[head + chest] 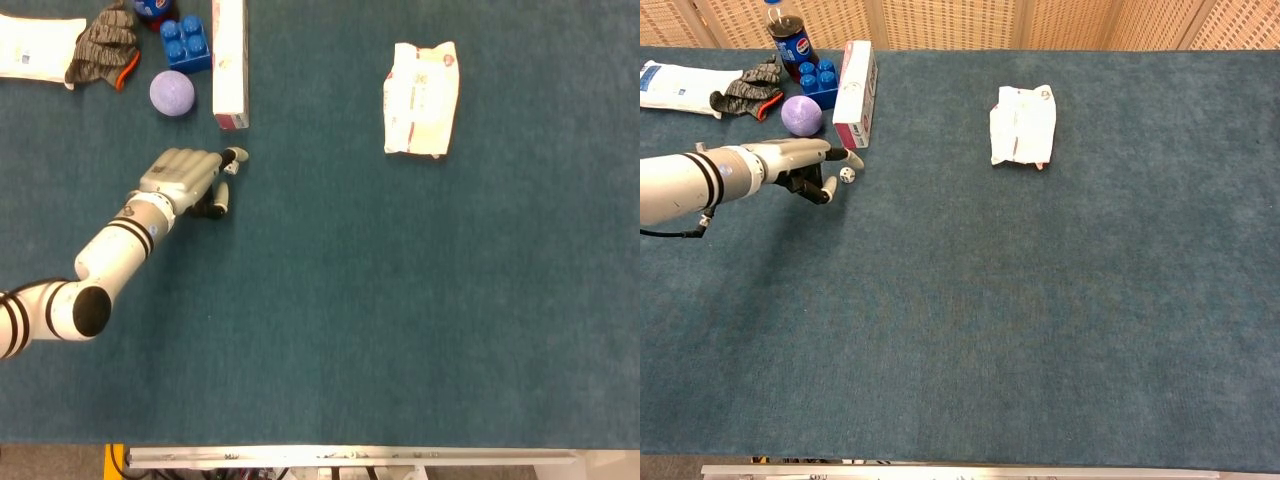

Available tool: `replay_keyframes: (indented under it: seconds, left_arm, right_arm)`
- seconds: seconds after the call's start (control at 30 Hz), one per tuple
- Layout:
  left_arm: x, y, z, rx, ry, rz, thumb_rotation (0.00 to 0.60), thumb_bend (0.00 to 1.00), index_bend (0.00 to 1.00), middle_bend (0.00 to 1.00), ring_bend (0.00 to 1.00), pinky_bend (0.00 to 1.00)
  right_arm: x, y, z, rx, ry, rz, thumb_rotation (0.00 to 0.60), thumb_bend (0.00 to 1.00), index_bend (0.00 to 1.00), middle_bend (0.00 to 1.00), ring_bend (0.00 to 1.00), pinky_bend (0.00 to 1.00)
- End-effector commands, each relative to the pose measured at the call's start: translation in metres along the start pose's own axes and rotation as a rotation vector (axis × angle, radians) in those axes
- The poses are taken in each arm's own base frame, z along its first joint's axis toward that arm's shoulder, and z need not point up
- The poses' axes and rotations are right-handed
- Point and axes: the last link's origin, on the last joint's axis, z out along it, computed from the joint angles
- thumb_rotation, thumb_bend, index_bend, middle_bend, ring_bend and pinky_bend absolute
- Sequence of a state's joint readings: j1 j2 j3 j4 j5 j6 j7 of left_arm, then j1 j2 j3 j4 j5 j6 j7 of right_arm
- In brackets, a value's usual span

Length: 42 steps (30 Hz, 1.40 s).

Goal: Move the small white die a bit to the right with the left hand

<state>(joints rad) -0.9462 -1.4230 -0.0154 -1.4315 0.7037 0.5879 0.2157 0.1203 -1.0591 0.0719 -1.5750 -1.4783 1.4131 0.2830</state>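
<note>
The small white die [847, 175] [230, 168] lies on the blue cloth just below the end of the long white box. My left hand [188, 178] [800, 166] reaches in from the left and sits right beside it. One finger stretches over the die's far side and the thumb curls at its near left, so the die sits in the gap between them. No firm pinch shows, and I cannot tell if they touch it. The head view hides part of the die under the finger. My right hand appears in neither view.
Just behind the hand are a long white box [230, 60], a purple ball [172, 93], a blue block [186, 42], a grey glove [105, 45], a white packet [30, 45] and a cola bottle [788, 38]. A white pouch [422, 97] lies at the back, just right of the middle.
</note>
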Motion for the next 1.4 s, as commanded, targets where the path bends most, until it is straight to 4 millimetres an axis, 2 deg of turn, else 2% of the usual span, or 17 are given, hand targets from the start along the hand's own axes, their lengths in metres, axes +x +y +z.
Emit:
replay_keyframes:
  seconds: [0.03,0.47,0.67,0.9,0.97,1.1,1.4]
  left_arm:
    - [0.000,0.001,-0.002,-0.004,0.001,0.004,0.486,0.72,0.11,1.00,1.00,1.00]
    - [-0.003,0.000,-0.014,0.000,0.013,0.003,0.483,0.72,0.11,1.00,1.00,1.00]
    - [0.000,0.001,-0.006,0.001,0.024,-0.016,0.462,0.72,0.11,1.00,1.00,1.00]
    - [0.000,-0.009,-0.001,0.046,0.014,0.017,0.464,0.72,0.11,1.00,1.00,1.00]
    - [-0.001,-0.010,-0.003,0.051,0.005,0.018,0.465,0.72,0.11,1.00,1.00,1.00]
    - [-0.003,-0.008,-0.011,0.044,-0.004,0.030,0.423,0.72,0.12,1.00,1.00,1.00]
    - [-0.008,-0.004,-0.030,0.028,-0.038,0.053,0.408,0.72,0.13,1.00,1.00,1.00]
  right_arm:
    - [0.000,0.000,0.000,-0.002,0.000,0.001,0.600,0.41,0.30,0.44,0.38,0.32]
    - [0.000,-0.001,-0.001,0.002,0.001,0.001,0.600,0.41,0.30,0.44,0.38,0.32]
    - [0.001,-0.001,-0.002,0.000,0.003,0.002,0.600,0.41,0.30,0.44,0.38,0.32]
    - [0.002,0.002,-0.003,-0.011,0.004,0.000,0.600,0.41,0.30,0.44,0.38,0.32]
    - [0.001,0.002,-0.003,-0.011,0.002,0.001,0.600,0.41,0.30,0.44,0.38,0.32]
    - [0.000,0.001,-0.002,-0.007,-0.002,0.003,0.600,0.41,0.30,0.44,0.38,0.32]
    - [0.000,0.001,-0.003,-0.009,0.002,0.002,0.600,0.41,0.30,0.44,0.38,0.32]
